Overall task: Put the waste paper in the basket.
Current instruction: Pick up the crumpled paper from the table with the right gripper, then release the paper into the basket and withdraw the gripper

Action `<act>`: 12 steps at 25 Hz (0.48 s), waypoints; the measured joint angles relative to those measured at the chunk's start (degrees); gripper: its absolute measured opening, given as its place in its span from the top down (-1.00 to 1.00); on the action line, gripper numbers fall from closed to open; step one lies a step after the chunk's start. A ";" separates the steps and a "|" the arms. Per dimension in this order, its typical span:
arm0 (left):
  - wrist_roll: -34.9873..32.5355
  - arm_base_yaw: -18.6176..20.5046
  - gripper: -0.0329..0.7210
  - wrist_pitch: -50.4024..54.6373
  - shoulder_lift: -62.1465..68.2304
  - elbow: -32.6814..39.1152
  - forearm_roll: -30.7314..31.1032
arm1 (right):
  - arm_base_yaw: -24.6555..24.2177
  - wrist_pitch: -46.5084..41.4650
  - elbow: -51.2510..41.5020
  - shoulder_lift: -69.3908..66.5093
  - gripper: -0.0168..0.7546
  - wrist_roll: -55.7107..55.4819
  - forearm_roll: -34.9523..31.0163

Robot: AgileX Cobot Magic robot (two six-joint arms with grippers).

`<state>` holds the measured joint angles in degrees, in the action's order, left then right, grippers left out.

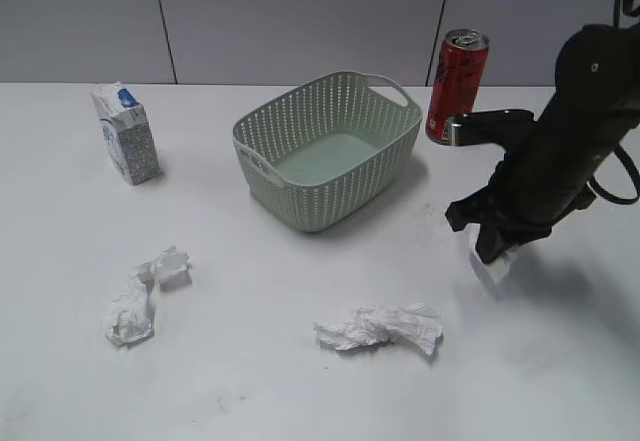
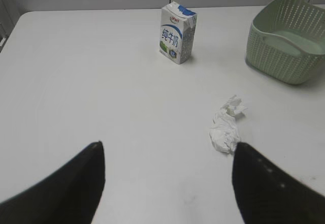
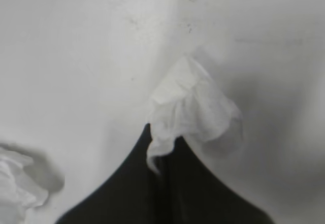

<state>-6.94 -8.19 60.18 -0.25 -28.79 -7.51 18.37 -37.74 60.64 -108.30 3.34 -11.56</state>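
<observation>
Basket (image 1: 330, 151) sits mid-counter (image 1: 230, 381) with nothing inside it. Right pincer (image 3: 161, 155) is clamped on one waste-paper wad (image 3: 190, 107), just above the counter to the basket's right. Left pincer (image 2: 167, 183) is spread wide, holding nothing. Two further wads lie on the counter: one front-left (image 1: 140, 296), one front-centre (image 1: 380, 328). A milk carton (image 1: 125, 131) and a red can (image 1: 457, 83) stand beside the basket.

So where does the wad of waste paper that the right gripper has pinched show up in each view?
Exterior view: the pinched wad pokes out under the right gripper, right of the basket.
Left wrist view: not in it; only another wad shows, near the carton.
Right wrist view: centre frame, between the closed fingertips.
Shared landmark: the middle wad, at the right wrist view's lower left.
</observation>
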 joint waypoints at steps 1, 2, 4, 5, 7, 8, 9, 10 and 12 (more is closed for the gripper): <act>0.00 0.00 -0.65 0.00 0.00 0.00 0.00 | 0.00 -1.59 1.29 0.00 0.98 0.28 -0.06; 0.00 0.00 -0.65 0.00 0.00 0.00 0.00 | 0.00 -3.39 2.98 0.00 0.98 0.88 -0.35; 0.00 0.00 -0.65 0.00 0.00 0.00 0.00 | 0.00 -6.73 6.37 0.00 0.98 2.23 -1.36; 0.00 0.00 -0.65 0.00 0.00 0.00 0.00 | 0.00 -8.16 8.41 0.00 0.98 3.46 -2.38; 0.00 0.00 -0.65 0.00 0.00 0.00 0.00 | 0.00 -11.69 12.64 0.00 0.98 7.28 -5.34; 0.00 0.00 -0.65 0.00 0.00 0.00 0.00 | 0.00 -13.02 14.42 -0.01 0.98 9.46 -7.23; 0.00 0.00 -0.65 0.00 0.00 0.00 0.00 | 0.13 -14.19 16.53 -0.01 0.98 11.15 -8.65; 0.00 0.00 -0.65 0.00 0.00 0.00 0.05 | 0.36 -14.88 18.55 -0.01 0.98 12.11 -9.90; 0.00 0.00 -0.65 0.00 0.00 0.00 0.19 | 1.50 -15.11 22.38 -0.06 0.98 13.31 -10.71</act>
<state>-6.94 -8.19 60.18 -0.25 -28.79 -7.33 19.87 -52.85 83.02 -108.36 16.65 -22.27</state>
